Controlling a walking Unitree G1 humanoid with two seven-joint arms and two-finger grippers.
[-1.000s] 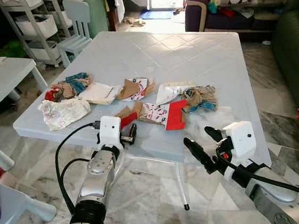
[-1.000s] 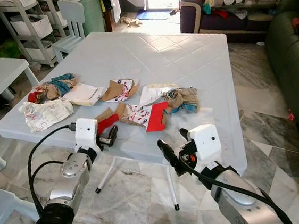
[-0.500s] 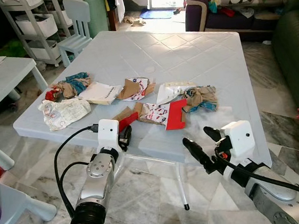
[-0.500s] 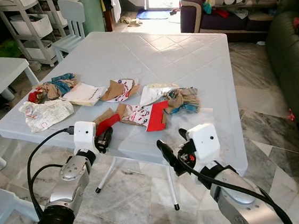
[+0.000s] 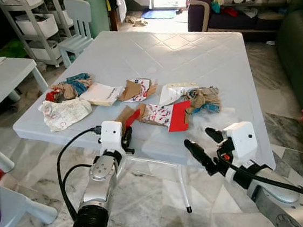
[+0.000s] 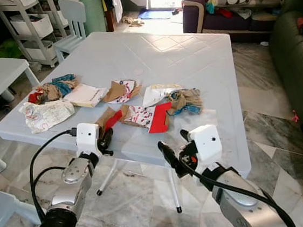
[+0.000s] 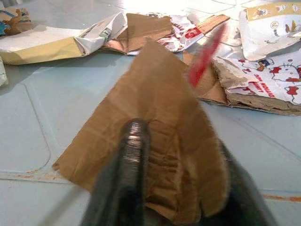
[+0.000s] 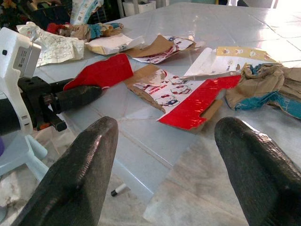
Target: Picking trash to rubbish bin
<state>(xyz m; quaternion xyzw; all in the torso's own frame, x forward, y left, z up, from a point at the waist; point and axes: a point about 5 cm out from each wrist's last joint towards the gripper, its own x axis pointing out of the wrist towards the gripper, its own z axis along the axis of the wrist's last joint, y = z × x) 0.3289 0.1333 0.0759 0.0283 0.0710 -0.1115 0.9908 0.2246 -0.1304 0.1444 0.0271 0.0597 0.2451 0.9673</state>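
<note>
Left gripper [image 5: 126,137] at the near edge of the white plastic table [image 5: 189,60], fingers closed on a brown-and-red cardboard scrap [image 7: 155,127] held just above the tabletop. Right gripper [image 5: 203,147] held off the near right edge of the table, fingers spread wide, nothing between them. Just beyond the gripped scrap, a torn red-and-white printed carton [image 5: 168,115]; beside it, a crumpled brown-and-blue wrapper [image 5: 204,99] and a white printed packet [image 5: 172,92]. Farther left, a flattened white box [image 5: 103,93], a crumpled printed paper [image 5: 64,113] and a brown-blue-red wad [image 5: 68,87]. Dark sofa [image 5: 296,49] to the right; small chair [image 5: 77,29] and shelving trolley [image 5: 33,23] behind the table.
</note>
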